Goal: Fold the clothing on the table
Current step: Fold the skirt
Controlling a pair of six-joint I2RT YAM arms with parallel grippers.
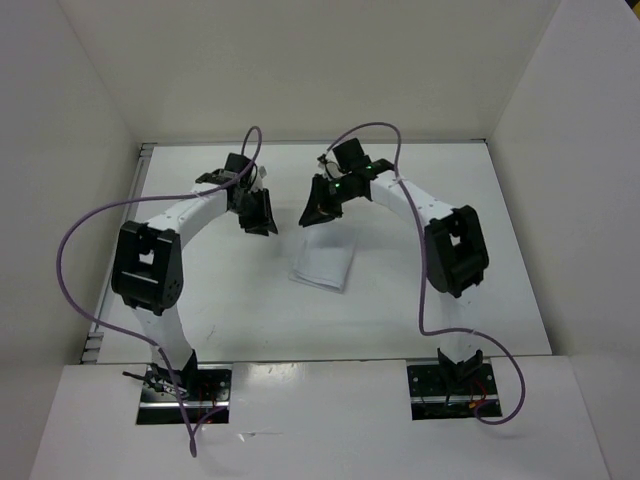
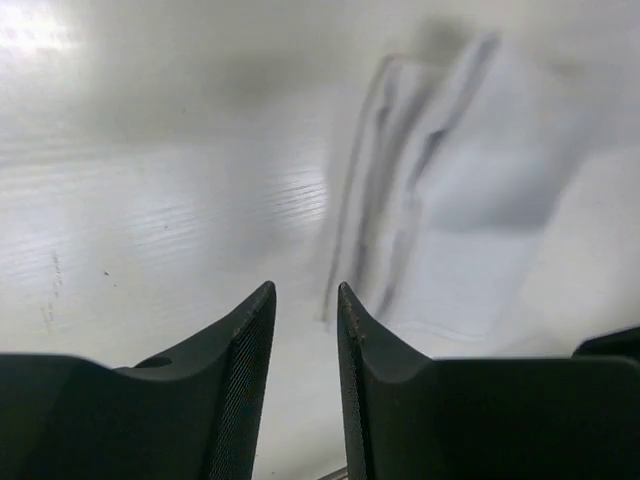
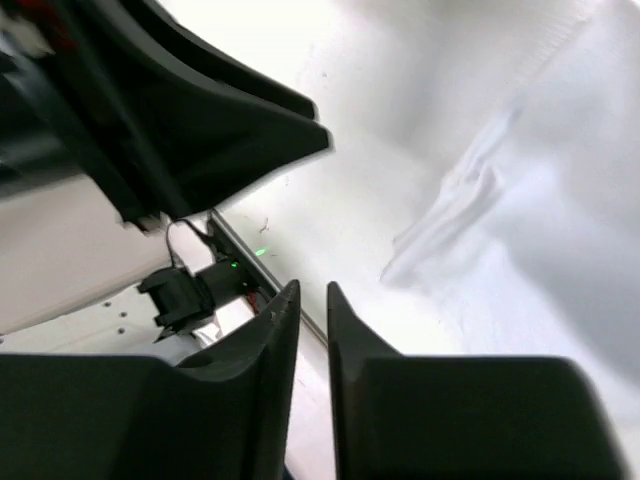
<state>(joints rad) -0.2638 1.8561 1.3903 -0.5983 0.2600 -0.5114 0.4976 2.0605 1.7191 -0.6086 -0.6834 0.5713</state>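
The cloth point(image 1: 322, 266) lies flat on the white surface point(image 1: 220, 290), near the middle and between my two arms. It makes a small, roughly rectangular shape. From my left wrist I see blurred grey lines along its near side that look like stacked edges, so I judge that at least one fold is already in it.

My left fingers point(image 2: 258, 315) are parted a little and hold nothing, with bare surface showing through the gap. My right fingers point(image 3: 285, 310) are also slightly apart and empty, and the cloth sits off to their right, not between them. From above, both sets hang over the far side of the cloth, the left one off beyond its far left corner and the right one closer to its far edge. Neither is touching the fabric.

I think the job now is either to get clear without spoiling the fold or to take the far edge for one more fold. To get clear, I should rise straight up first and move sideways only afterwards, because this thin fabric would slide or lift at the slightest brush. For another fold, I should:

- Open wider before coming down.
- Pinch both far corners, catching every layer.
- Carry both corners over level and together so the edges meet square.
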